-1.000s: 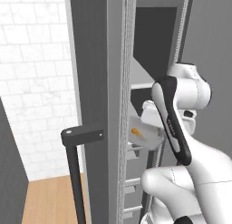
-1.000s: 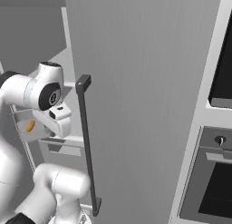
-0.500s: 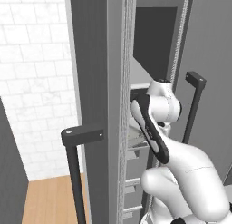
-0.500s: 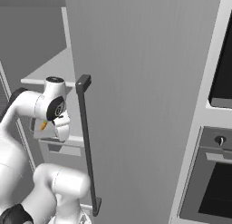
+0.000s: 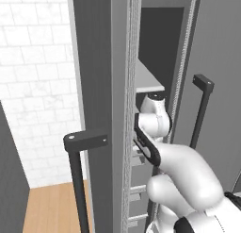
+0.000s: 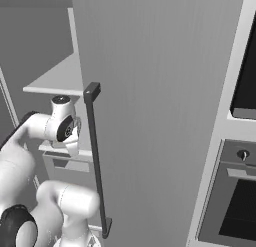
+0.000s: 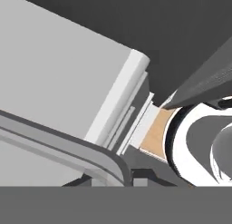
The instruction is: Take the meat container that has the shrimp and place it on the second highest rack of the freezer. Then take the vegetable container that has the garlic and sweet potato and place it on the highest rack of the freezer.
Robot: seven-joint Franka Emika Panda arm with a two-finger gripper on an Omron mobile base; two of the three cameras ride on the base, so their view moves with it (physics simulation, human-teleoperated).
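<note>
The jaws are pinched nearly shut. In the hand view the gripper (image 7: 138,177) sits at the bottom, tight against the curved grey rim of a container (image 7: 68,146). It looks like the jaws are squeezing that rim, but the view is very close and tilted, so this is a best guess. What lies in the container is hidden here, so there is no telling if the shrimp is inside.

Just past the rim is a pale shelf (image 7: 68,78) with a thick rounded front edge. The container's rim runs crosswise to that edge, and the shelf spreads away from the jaws toward the dark back of the freezer (image 7: 181,32). So the way to go is forward, deeper in.

In the left base view the white arm (image 5: 153,119) reaches into the gap between the ribbed door (image 5: 129,109) and the freezer body. The hand is tucked just under a pale top shelf (image 5: 148,79), beside the lower racks (image 5: 139,159). In the right base view the wrist (image 6: 62,126) sits below the same top shelf (image 6: 55,78) and above another rack, behind the black bar handle (image 6: 95,161).

The hand seems to be at the second rack from the top, which fits the first part of the job.
</note>
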